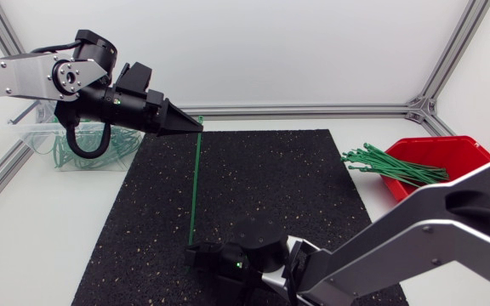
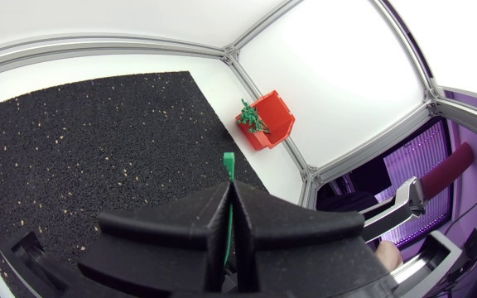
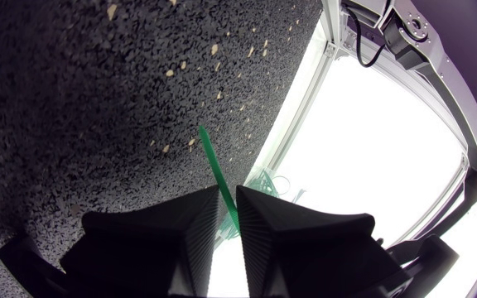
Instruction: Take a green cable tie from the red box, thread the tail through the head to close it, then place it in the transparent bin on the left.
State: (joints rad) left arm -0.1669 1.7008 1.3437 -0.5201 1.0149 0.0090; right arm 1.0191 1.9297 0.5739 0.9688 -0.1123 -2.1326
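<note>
left tool: clamped on cable tie, 12 o'clock end
right tool: clamped on 6 o'clock end

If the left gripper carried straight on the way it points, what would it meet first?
Probably the red plastic box of green cable ties, straight ahead of the left gripper across the black rubber mat; nothing else shows between, though height is unclear.

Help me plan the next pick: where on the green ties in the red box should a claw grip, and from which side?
Probably the ends of the green ties that stick out over the red box rim toward the mat, approached from above on that side: there they fan apart, clear of the walls.
</note>
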